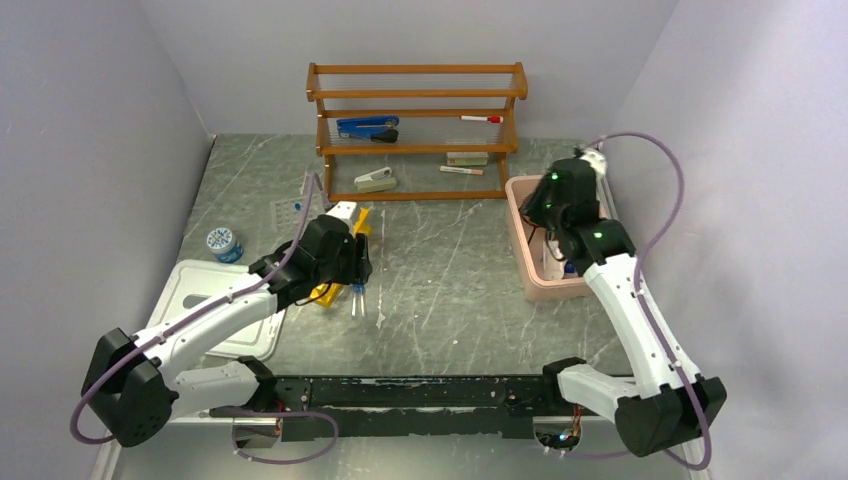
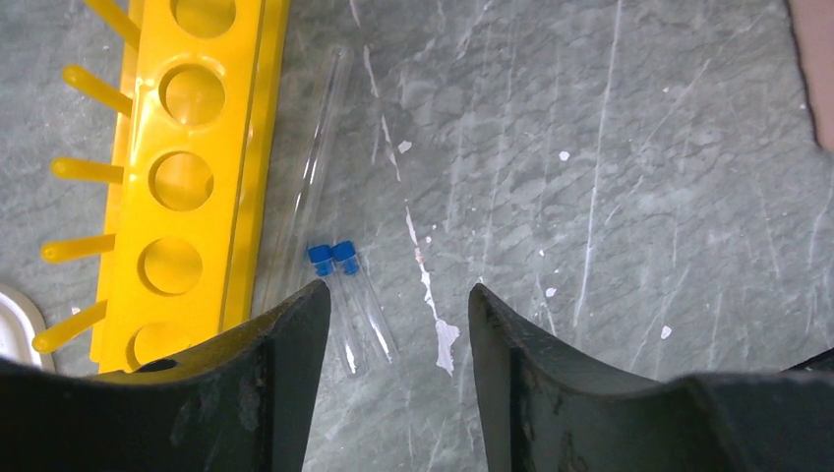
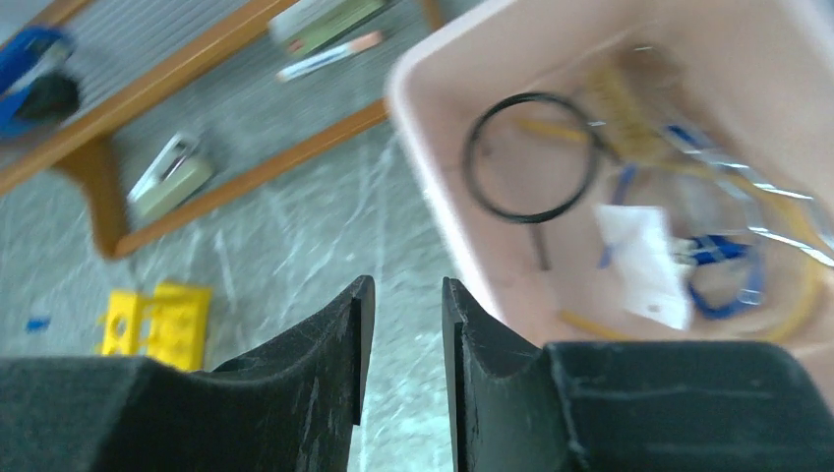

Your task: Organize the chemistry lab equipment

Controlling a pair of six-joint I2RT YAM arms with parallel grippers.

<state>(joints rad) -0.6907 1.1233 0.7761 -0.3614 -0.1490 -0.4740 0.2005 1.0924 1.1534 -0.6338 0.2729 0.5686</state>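
Observation:
The yellow holed test-tube rack (image 2: 187, 177) lies on the table. Two blue-capped tubes (image 2: 344, 285) and a long clear tube (image 2: 315, 167) rest beside its right edge. My left gripper (image 2: 398, 300) hovers open above them, its left finger over the capped tubes, holding nothing. From above, the left gripper (image 1: 355, 262) covers part of the rack (image 1: 362, 222), with the tubes (image 1: 357, 300) just in front. My right gripper (image 3: 405, 285) stands open by a narrow gap, empty, above the pink bin's (image 3: 423, 128) back-left rim. The bin holds the black wire ring stand (image 3: 531, 157), white triangle (image 3: 644, 261), blue goggles (image 3: 728, 270) and amber tubing (image 3: 811, 265).
The wooden shelf rack (image 1: 415, 130) with a blue stapler (image 1: 365, 127) and markers stands at the back. A white lid (image 1: 200, 295) and a small blue-and-white pot (image 1: 225, 243) lie at the left. The pink bin (image 1: 520, 235) sits along the right wall.

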